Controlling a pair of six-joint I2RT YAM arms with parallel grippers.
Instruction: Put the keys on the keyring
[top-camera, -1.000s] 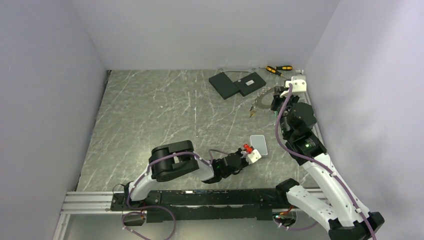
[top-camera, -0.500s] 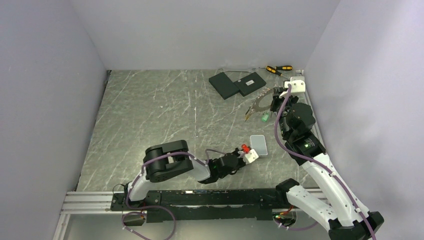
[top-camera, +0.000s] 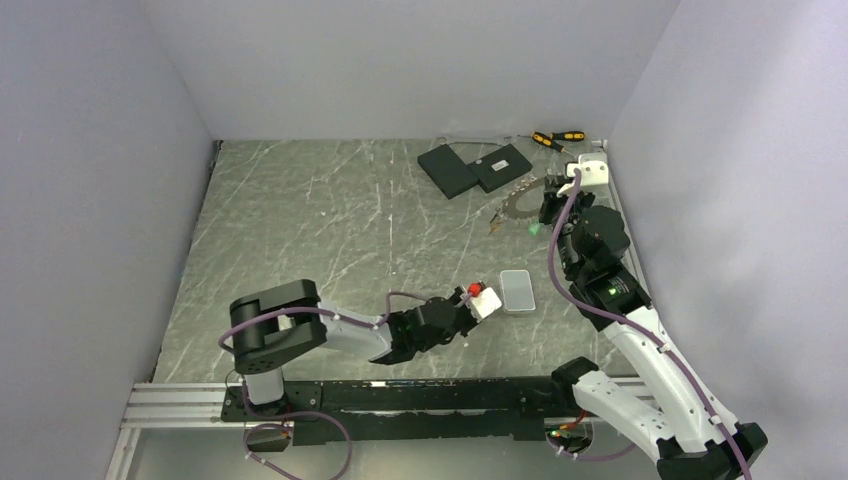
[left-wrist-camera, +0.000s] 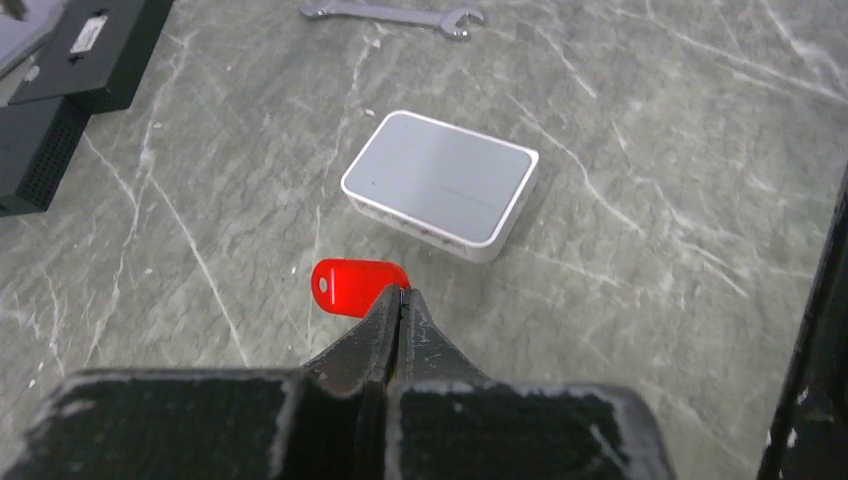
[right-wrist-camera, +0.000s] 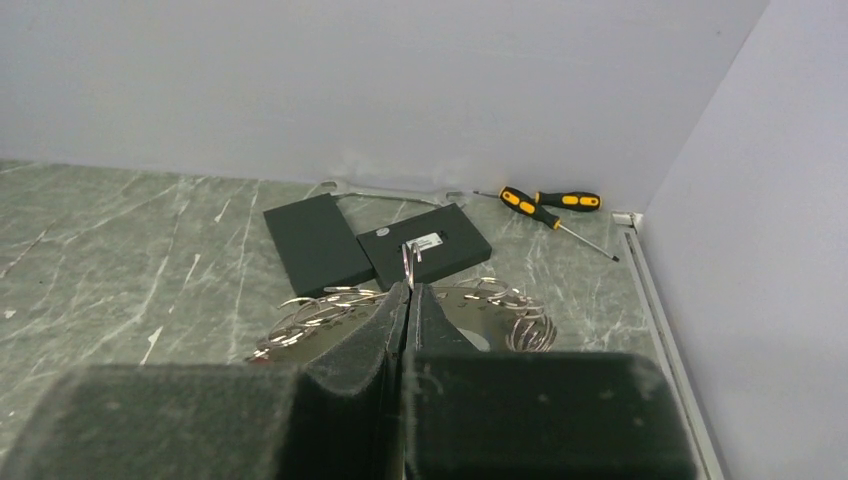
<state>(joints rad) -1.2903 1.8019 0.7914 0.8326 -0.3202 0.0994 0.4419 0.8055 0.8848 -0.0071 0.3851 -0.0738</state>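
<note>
Left gripper (left-wrist-camera: 400, 300): clenched, its black fingers pressed together on the edge of a small key with a red plastic head (left-wrist-camera: 355, 286); the key sticks out past the tips, well above the table.
Right gripper (right-wrist-camera: 409, 288): clamped tight, pinching a thin silver wire loop (right-wrist-camera: 408, 255) that stands upright between its tips.
Keyring: the toothed dark grey metal keyring (top-camera: 515, 208) is held in the air over the far right of the table by the right gripper; the pinched loop is part of it.
Other key: a tiny green-headed key (top-camera: 536, 229) shows just beside the right arm's wrist, too small to say how it lies.
Near the left gripper: a flat white rounded-corner box with a grey top (left-wrist-camera: 440, 185) lies just beyond the red key, apart from it.
Far edge: two flat black rectangular slabs (right-wrist-camera: 425, 245), one overlapping the other, a silver open-ended spanner (right-wrist-camera: 385, 190) and two yellow-and-black-handled screwdrivers (right-wrist-camera: 540, 205) lie near the back wall.
Surface: grey marbled table (top-camera: 300, 220).
Room: plain pale lilac walls (top-camera: 400, 60) on three sides.
</note>
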